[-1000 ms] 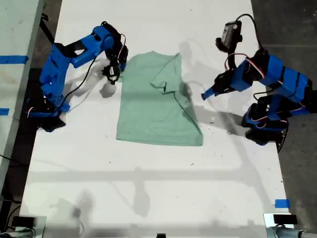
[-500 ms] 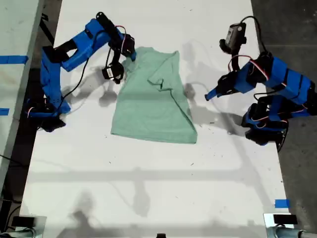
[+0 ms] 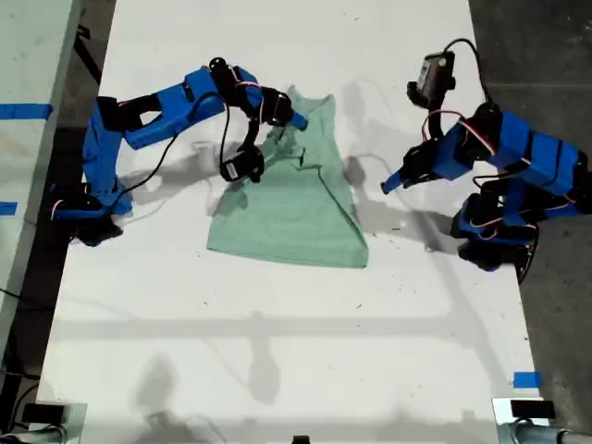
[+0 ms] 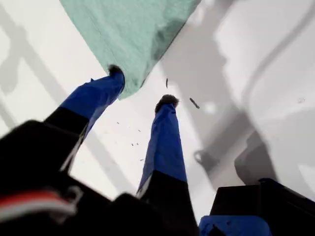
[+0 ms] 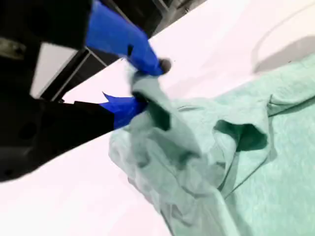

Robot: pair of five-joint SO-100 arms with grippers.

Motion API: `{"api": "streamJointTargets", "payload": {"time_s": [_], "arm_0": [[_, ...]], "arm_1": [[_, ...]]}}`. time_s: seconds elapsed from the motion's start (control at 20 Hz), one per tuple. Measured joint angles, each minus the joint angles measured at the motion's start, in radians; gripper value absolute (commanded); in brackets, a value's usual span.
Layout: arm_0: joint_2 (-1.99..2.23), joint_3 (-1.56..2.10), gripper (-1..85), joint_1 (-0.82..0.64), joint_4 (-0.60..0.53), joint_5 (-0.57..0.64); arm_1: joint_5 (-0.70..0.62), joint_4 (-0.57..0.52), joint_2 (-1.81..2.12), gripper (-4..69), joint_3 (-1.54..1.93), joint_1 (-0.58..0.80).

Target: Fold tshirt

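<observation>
Second wrist view: my second hand pinches the tshirt; my first hand gapes empty beside its hem.

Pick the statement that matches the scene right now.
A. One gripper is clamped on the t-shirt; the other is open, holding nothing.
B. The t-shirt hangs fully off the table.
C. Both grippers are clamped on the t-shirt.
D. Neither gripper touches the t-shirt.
A: my second gripper pinches a bunched fold of the tshirt, while my first gripper stands open over the white table, gripping nothing.
</observation>
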Motion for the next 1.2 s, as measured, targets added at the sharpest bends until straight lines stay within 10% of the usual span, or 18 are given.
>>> {"api": "streamJointTargets", "payload": {"time_s": [0.6,1.2], "arm_0": [[0.403,0.196,27.8,0.014,0.298,-0.029],[0.974,0.940,27.8,0.359,0.252,-0.374]], "arm_1": [[0.143,-0.003,0.101,15.2,0.067,-0.176],[0.077,-0.103,-0.167,30.2,0.061,-0.224]]}}
